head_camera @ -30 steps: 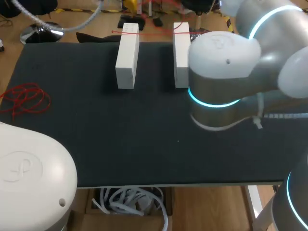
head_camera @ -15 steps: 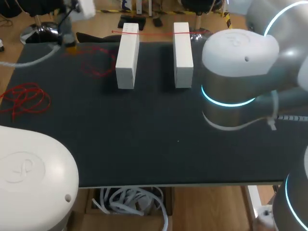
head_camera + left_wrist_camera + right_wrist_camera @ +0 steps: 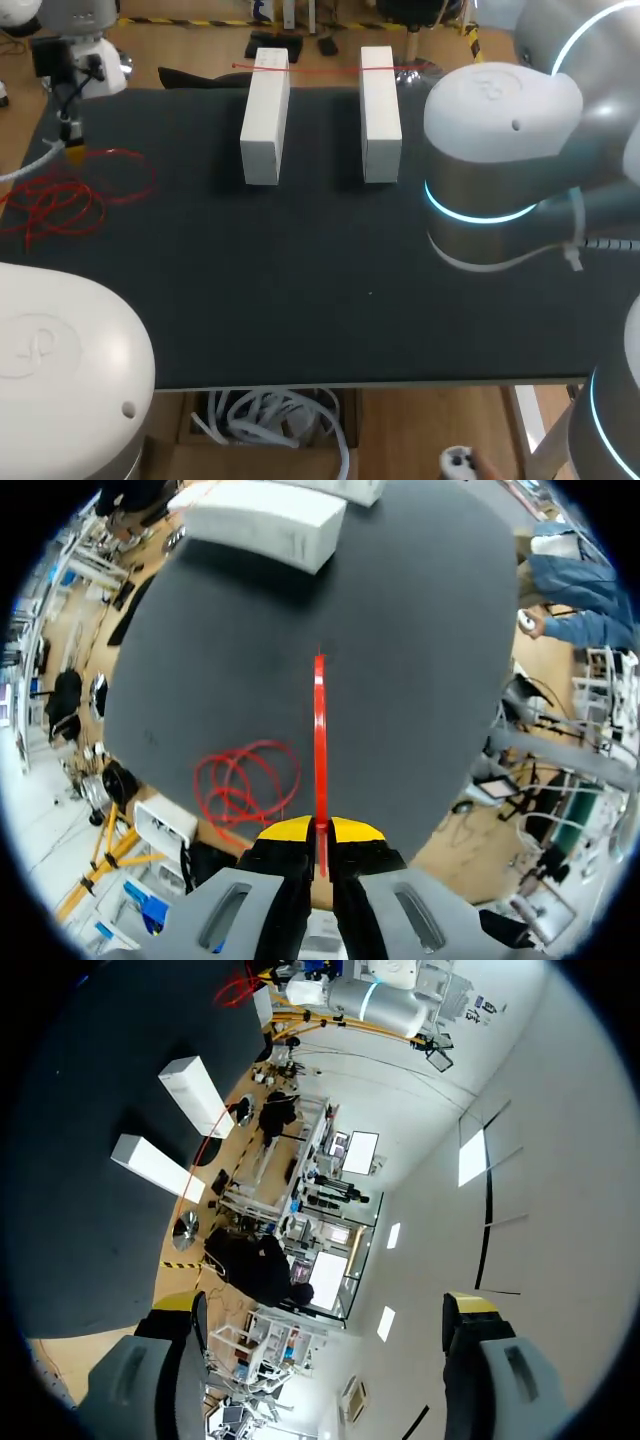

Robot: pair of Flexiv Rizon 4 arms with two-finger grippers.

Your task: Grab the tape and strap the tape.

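Left wrist view: your left gripper (image 3: 320, 832) is clenched on the red tape (image 3: 319, 730), the strand running straight ahead toward the white blocks (image 3: 265, 522), presumably for strapping them; your right gripper (image 3: 325, 1303) is spread, empty.

The head camera sits high behind the robot and looks down on the whole dark table (image 3: 300, 300). The left wrist camera looks along its pincer (image 3: 318, 832), clamped on a red cord (image 3: 319, 720), from nearer, over the table's side. Two white blocks (image 3: 265, 525) lie far ahead of that pincer. The right wrist camera tilts up past its wide-apart pincer (image 3: 320, 1305), with the table off beside one finger. All three views share the table and blocks.
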